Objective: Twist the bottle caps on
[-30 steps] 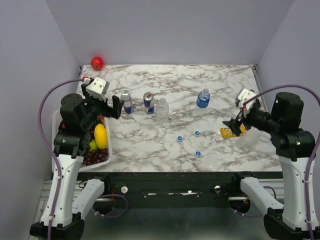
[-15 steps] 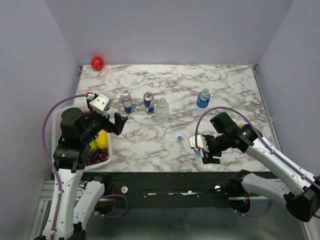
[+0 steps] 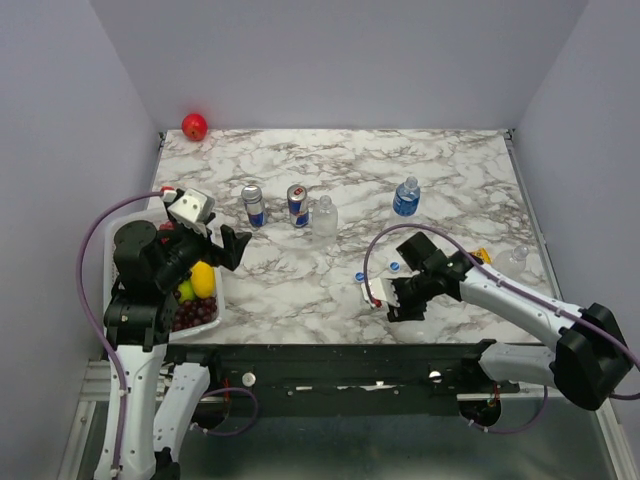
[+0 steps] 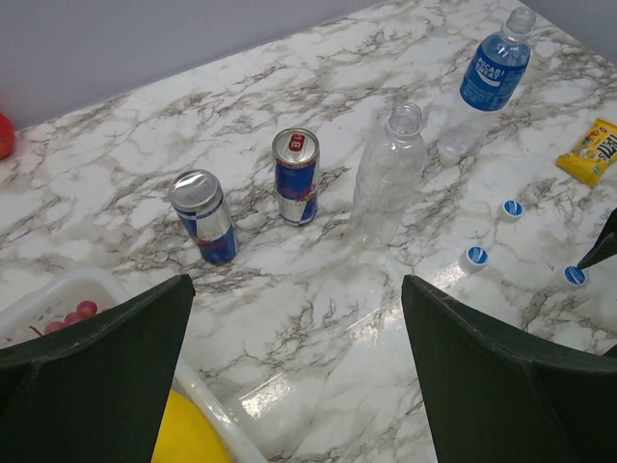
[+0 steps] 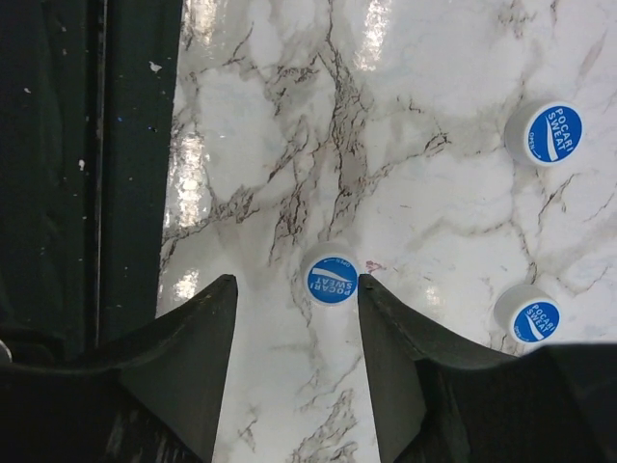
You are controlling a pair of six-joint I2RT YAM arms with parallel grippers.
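Fig.: vs. half a sec. earlier, the right hand (image 3: 381, 297) has shifted slightly left along the counter's (image 3: 300, 290) near edge, with jaws narrower. The left hand (image 3: 236, 246) sits a little lower, fingers spread wide, holding nothing. Wrist view: right jaws partly spread, straddling one bottle cap (image 5: 332, 279) that lies flat close to one finger; contact unclear. Caps are small, round, blue-topped w/ white lettering; a second cap (image 5: 549, 133) and a third cap (image 5: 528, 314) lie nearby. Upright mid-counter: labelled bottle (image 3: 406, 197) and clear bottle (image 3: 324, 218), the latter open-necked. In the top view the straddled cap is hidden under the hand; the third bottle (image 3: 511, 262) is faint.
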